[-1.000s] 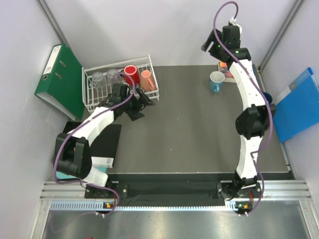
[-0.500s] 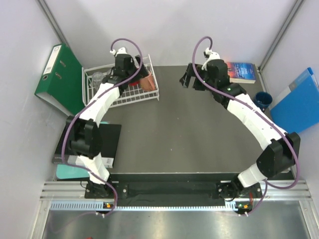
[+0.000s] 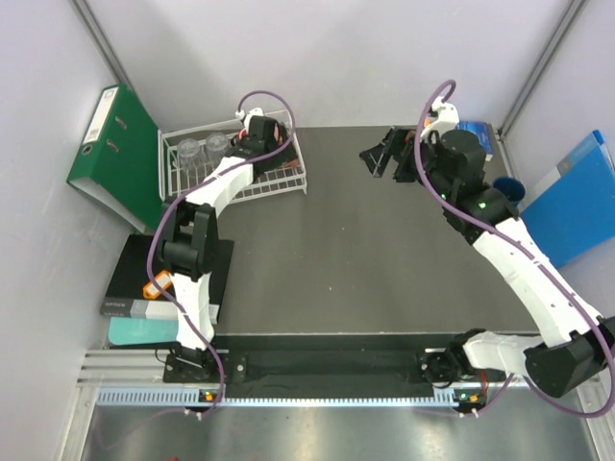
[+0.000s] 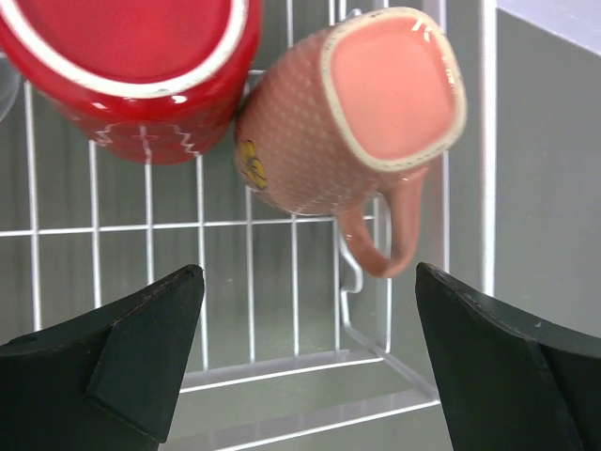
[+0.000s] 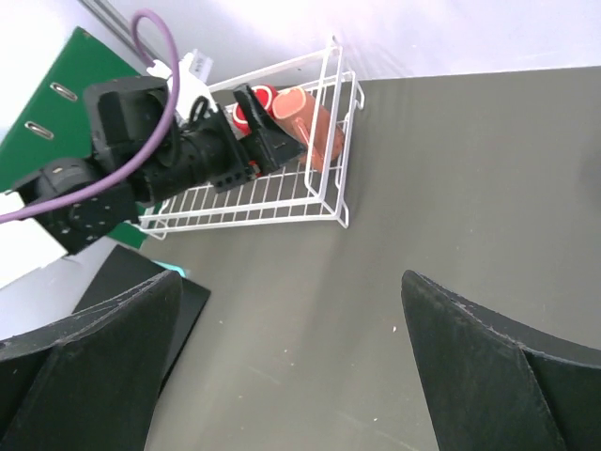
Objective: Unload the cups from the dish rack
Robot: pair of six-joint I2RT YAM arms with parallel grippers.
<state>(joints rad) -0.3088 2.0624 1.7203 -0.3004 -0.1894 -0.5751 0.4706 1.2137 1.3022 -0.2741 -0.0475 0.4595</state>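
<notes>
1. L gripper [image 4: 308,272] is now down inside the dish rack [image 5: 282,193] at far left. Its jaws are spread wide w/ nothing held.
2. The orange mug [image 4: 362,113] stands upside down just ahead of the L fingers, handle pointing back toward them. The red mug [image 4: 131,56] sits to its left, seemingly touching it.
3. Vs 1.0 s ago: L gripper was over the table [image 3: 365,250], just near of the rack. At 0.5 s ago it was above the rack's far side. It has since swung round to face the 2 mugs, so prob. an approach for the next pick, likely the orange one. No grasp yet.
4. R gripper [image 5: 289,277] is wide open and empty, over the far-middle of the table, looking at the rack. 1.0 s ago it was high at far right above the light blue mug. By 0.5 s ago it had swung left, and it has moved little since.
5. The light blue mug can't be seen now; the R arm covers that spot.
6. Still in the rack: red mug, orange mug and 2 tumblers [image 3: 189,151]. The dark blue mug [image 3: 508,185] is out, far right by the blue folder [image 3: 577,206].
</notes>
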